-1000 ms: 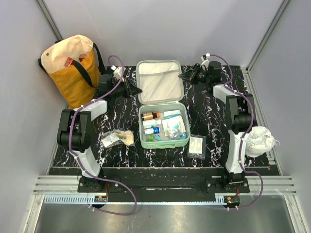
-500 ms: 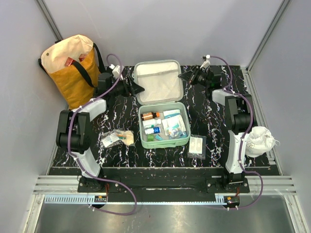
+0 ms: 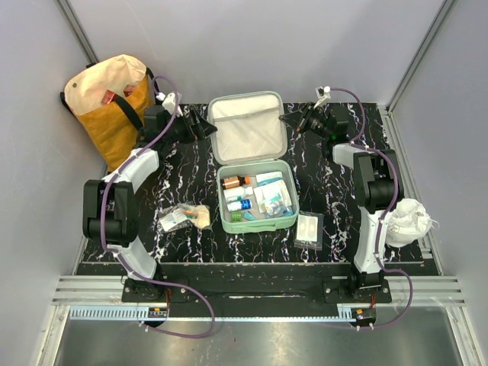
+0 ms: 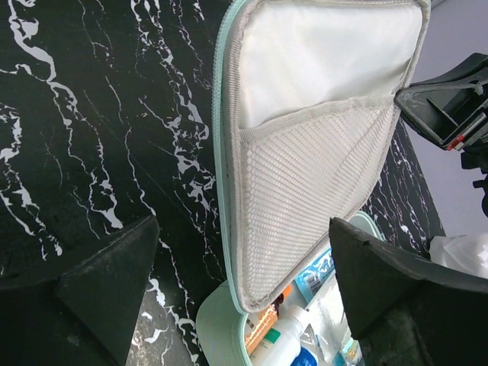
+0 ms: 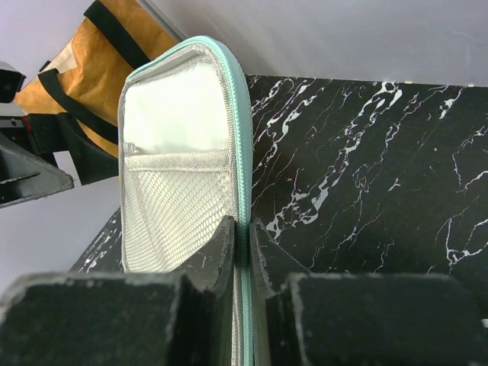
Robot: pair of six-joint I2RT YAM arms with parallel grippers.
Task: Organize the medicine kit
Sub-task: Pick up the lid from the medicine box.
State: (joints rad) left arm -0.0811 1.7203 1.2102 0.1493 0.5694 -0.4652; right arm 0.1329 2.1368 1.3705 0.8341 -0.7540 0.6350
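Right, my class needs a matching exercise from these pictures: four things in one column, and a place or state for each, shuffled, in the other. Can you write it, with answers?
Things
1. left pincer
2. right pincer
3. tote bag
4. flat packet

Places and states
A. shut on the lid edge of the medicine kit
B. standing at the far left corner
C. wide open, holding nothing
D. lying on the table, on the right arm's side of the kit

Pairs: 1-C, 2-A, 3-B, 4-D

Overhead view; close wrist views share medicine kit [image 3: 249,130].
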